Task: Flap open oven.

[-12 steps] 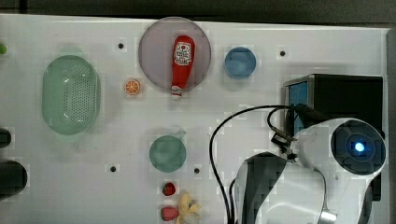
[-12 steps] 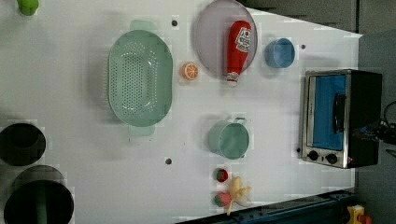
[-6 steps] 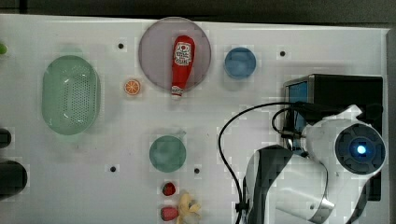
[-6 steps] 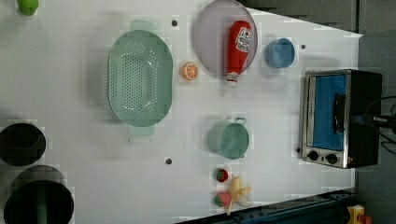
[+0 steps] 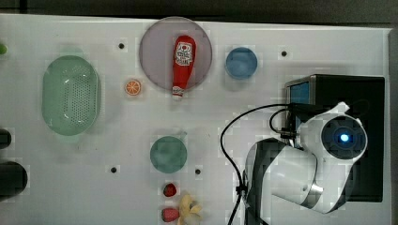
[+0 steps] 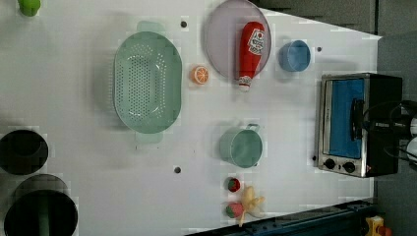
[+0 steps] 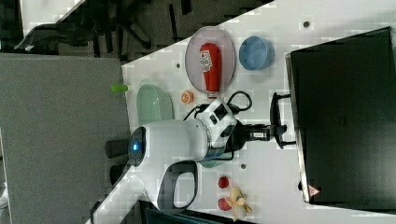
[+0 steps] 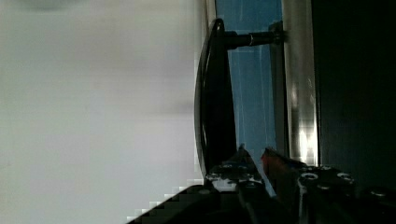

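The oven (image 5: 349, 93) stands at the top view's right edge, black, with a silver frame and blue glass door (image 6: 344, 118) that lies flush and closed. Its dark bar handle (image 8: 212, 93) stands off the glass on a post. My gripper (image 7: 276, 131) sits at the handle (image 7: 275, 114), fingertips close together and slipped in between the bar and the glass in the wrist view, with nothing held between them. In the left view the gripper (image 6: 368, 123) reaches in over the oven's top to the handle (image 6: 355, 115). The white arm (image 5: 324, 154) covers the oven's knob end in the top view.
A purple plate (image 5: 155, 51) holds a ketchup bottle (image 5: 183, 61); a blue bowl (image 5: 241, 63) lies beside it. A teal pot (image 5: 168, 153), a green colander (image 5: 70, 96), an orange slice (image 5: 133, 86), strawberries and a banana (image 5: 187, 208) lie on the white table. A black cable (image 5: 230, 140) loops beside the arm.
The arm has shifted toward the top view's upper edge, over the oven. In the left view the gripper has come in from the right edge to the door handle. The door has not moved.
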Robot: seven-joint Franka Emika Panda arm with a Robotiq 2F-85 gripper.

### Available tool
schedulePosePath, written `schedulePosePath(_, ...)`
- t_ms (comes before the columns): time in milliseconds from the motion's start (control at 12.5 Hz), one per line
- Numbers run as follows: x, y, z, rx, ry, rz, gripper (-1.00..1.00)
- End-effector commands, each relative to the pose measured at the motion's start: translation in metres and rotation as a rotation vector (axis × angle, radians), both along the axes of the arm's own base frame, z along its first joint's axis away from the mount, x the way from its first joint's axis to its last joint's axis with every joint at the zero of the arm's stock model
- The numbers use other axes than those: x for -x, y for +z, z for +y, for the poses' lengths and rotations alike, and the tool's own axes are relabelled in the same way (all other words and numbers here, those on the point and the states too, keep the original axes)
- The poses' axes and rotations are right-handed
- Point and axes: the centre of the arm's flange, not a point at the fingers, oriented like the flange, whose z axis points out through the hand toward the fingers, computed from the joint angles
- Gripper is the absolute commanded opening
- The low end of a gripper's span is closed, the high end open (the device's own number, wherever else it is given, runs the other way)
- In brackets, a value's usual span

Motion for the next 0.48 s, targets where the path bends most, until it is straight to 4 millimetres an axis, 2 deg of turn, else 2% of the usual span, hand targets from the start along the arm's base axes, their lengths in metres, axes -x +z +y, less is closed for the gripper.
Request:
schedulePosePath(80, -0.006, -0.010, -0.004, 0.011, 0.039, -0.005, -0.65)
schedulePosePath(320, -0.013, -0.022, 0.013, 0.010, 0.069, 0.010, -0.65)
schedulePosePath(480, -0.018, -0.028, 0.034, 0.011, 0.097, 0.024, -0.65)
